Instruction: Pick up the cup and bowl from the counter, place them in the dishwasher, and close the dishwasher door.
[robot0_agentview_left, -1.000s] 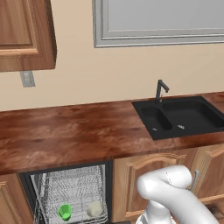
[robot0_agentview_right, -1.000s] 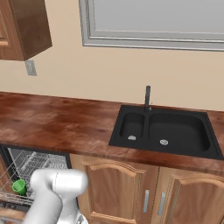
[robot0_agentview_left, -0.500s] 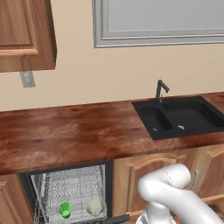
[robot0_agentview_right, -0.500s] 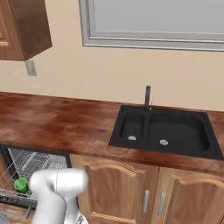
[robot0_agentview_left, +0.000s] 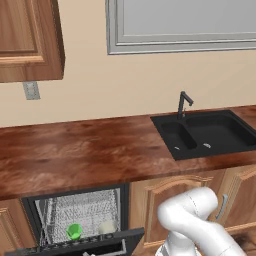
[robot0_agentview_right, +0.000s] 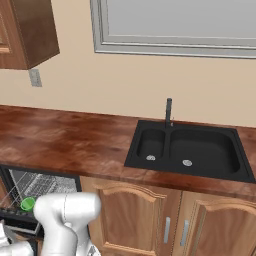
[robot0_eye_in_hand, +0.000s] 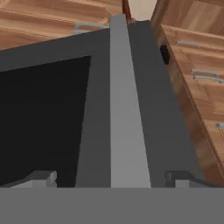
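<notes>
I am looking along the end effector at the dishwasher door; its two dark fingertips are standing wide apart, one to each side of the silver-grey bar handle, and they are gripping nothing; whether either tip is touching the panel I cannot tell (the tips are barely showing at the bottom of the hand view); wooden cabinet fronts are lying beyond the door.

From the left base view I am seeing the dishwasher standing open under the desk; the cup is sitting in the grey wire rack, and the bowl is sitting just beside it, on the side nearer the sink; the door's dark edge is showing partly raised at the bottom of the frame; the white arm is bending down at lower right.

From the right base view the green cup is showing in the rack beside the arm's elbow; the black sink and faucet are set in the desk well apart from the dishwasher.
</notes>
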